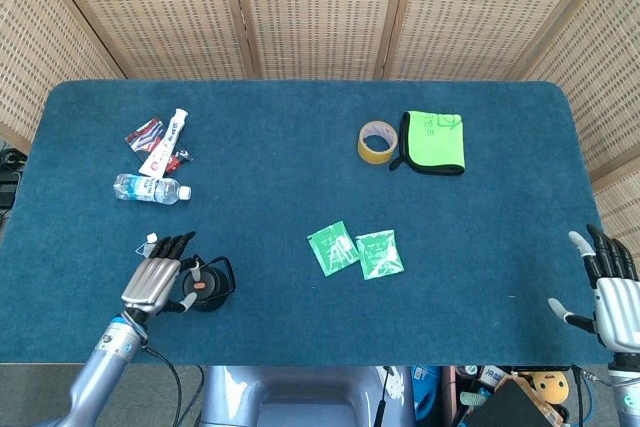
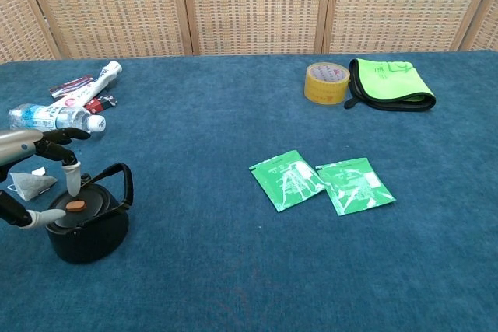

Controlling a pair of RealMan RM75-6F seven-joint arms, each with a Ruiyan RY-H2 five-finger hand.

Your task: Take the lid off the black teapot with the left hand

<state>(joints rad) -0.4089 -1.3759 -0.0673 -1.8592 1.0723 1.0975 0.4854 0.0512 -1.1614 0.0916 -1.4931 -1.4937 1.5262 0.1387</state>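
Note:
The black teapot (image 2: 87,232) stands near the table's front left, its lid (image 2: 75,206) with a small orange knob in place and its handle raised. In the head view the teapot (image 1: 210,287) shows just right of my left hand (image 1: 157,278). That left hand (image 2: 35,172) hovers over the pot's left side with fingers spread, one white fingertip just above the lid and the thumb beside the pot; it holds nothing. My right hand (image 1: 612,287) hovers open at the front right corner, far from the pot.
A teabag (image 2: 31,184) lies left of the pot under the hand. A water bottle (image 2: 54,120), toothpaste tube (image 1: 165,141) and small packets sit behind. Two green sachets (image 2: 320,181) lie mid-table; yellow tape roll (image 2: 326,83) and green cloth (image 2: 391,82) at the back right.

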